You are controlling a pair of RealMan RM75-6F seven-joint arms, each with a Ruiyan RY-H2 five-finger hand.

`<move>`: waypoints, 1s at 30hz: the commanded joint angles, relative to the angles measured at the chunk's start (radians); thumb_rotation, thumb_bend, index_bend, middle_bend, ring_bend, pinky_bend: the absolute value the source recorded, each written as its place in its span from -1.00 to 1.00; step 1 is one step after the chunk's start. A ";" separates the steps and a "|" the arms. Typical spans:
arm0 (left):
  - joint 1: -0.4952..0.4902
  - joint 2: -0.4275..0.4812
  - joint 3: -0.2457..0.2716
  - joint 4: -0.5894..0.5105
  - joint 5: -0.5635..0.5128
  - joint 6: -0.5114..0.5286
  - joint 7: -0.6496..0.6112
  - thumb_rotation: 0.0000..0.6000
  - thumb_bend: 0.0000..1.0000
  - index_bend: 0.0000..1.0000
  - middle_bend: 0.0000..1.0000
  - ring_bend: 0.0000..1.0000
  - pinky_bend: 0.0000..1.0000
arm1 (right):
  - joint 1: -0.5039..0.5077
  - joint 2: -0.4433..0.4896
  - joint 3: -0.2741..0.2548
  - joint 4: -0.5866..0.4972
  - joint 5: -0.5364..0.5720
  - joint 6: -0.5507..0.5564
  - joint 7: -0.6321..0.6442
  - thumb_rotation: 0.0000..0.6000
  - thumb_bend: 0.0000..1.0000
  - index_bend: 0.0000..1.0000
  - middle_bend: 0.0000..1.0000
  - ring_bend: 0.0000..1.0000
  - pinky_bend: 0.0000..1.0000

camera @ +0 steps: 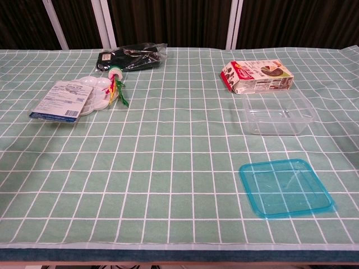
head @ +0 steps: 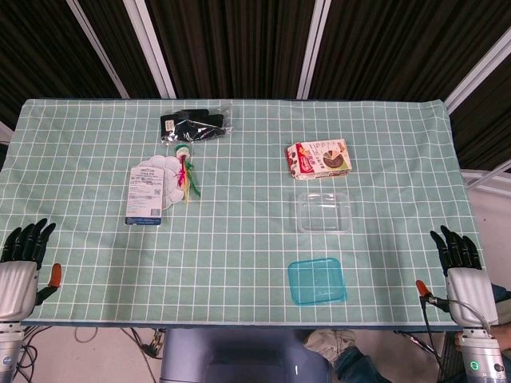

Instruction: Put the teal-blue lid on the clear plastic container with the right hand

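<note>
The teal-blue lid (head: pixel 317 281) (camera: pixel 285 186) lies flat on the green checked cloth near the table's front edge. Just behind it stands the clear plastic container (head: pixel 325 211) (camera: pixel 277 112), uncovered and with nothing inside. My right hand (head: pixel 461 266) hovers at the table's front right corner, well to the right of the lid, fingers extended and holding nothing. At the front left corner my left hand (head: pixel 22 260) is likewise extended and holds nothing. Neither hand shows in the chest view.
A snack box (head: pixel 318 158) (camera: pixel 256 76) lies behind the container. A black packet (head: pixel 194 124) (camera: pixel 130 58), a white paint palette with a labelled card (head: pixel 152 189) (camera: pixel 67 98) and a small colourful toy (head: pixel 187 169) (camera: pixel 116 85) occupy the left rear.
</note>
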 commanded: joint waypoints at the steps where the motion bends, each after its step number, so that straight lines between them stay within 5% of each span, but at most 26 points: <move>1: 0.001 -0.002 0.000 -0.001 -0.003 -0.002 -0.002 1.00 0.08 -0.95 -1.00 -1.00 -1.00 | 0.001 0.000 -0.001 -0.001 0.004 -0.005 -0.003 1.00 -0.43 -1.00 -1.00 -1.00 -1.00; 22: 0.003 0.000 -0.010 -0.008 -0.011 0.003 -0.009 1.00 0.08 -0.95 -1.00 -1.00 -1.00 | 0.018 0.088 -0.054 -0.092 -0.025 -0.095 0.111 1.00 -0.49 -1.00 -1.00 -1.00 -1.00; 30: 0.000 -0.001 -0.013 -0.009 -0.027 -0.010 0.002 1.00 0.08 -0.95 -1.00 -1.00 -1.00 | 0.136 0.281 -0.093 -0.210 -0.050 -0.330 0.118 1.00 -0.54 -1.00 -1.00 -1.00 -1.00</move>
